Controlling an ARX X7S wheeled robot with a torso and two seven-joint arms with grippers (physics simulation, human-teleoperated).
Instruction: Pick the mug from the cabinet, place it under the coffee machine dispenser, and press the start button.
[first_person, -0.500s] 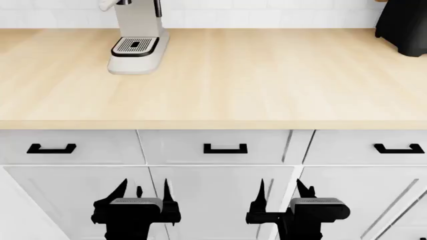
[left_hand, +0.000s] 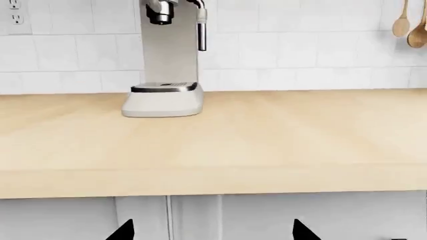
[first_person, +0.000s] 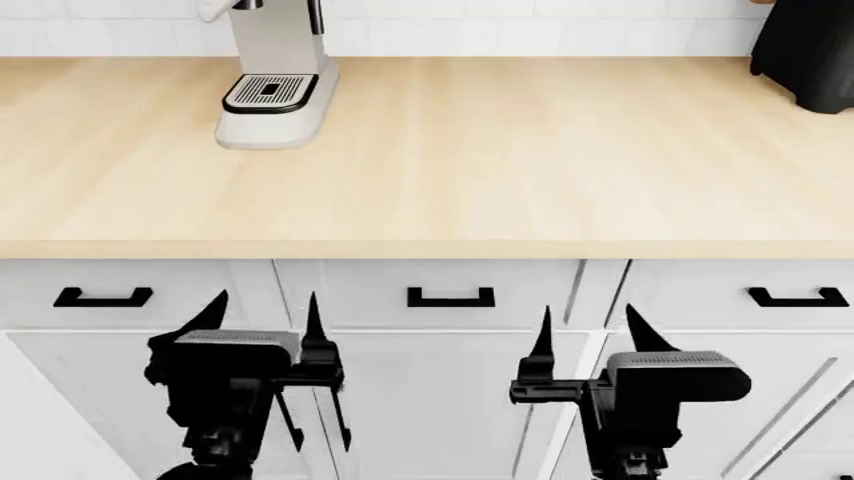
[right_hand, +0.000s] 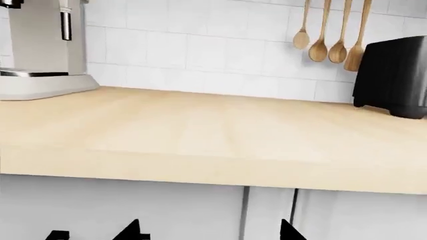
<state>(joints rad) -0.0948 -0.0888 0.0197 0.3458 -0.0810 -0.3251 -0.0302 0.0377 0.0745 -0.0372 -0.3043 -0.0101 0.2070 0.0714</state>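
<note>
Left tool (first_person: 260, 318) and right tool (first_person: 587, 330): both spread, empty, raised before the drawer fronts below the tabletop (first_person: 534, 150) edge, presumably staged for reaching. Mug: not visible in any view. Dispenser (left_hand: 160, 12) stands beyond and above the left tool, its tray (first_person: 268, 92) bare.

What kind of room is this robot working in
Most likely a home kitchen. A cream espresso machine stands on a pale wood countertop against a white tiled wall, wooden spoons hang on that wall, and white cabinet drawers with black handles run below.
</note>
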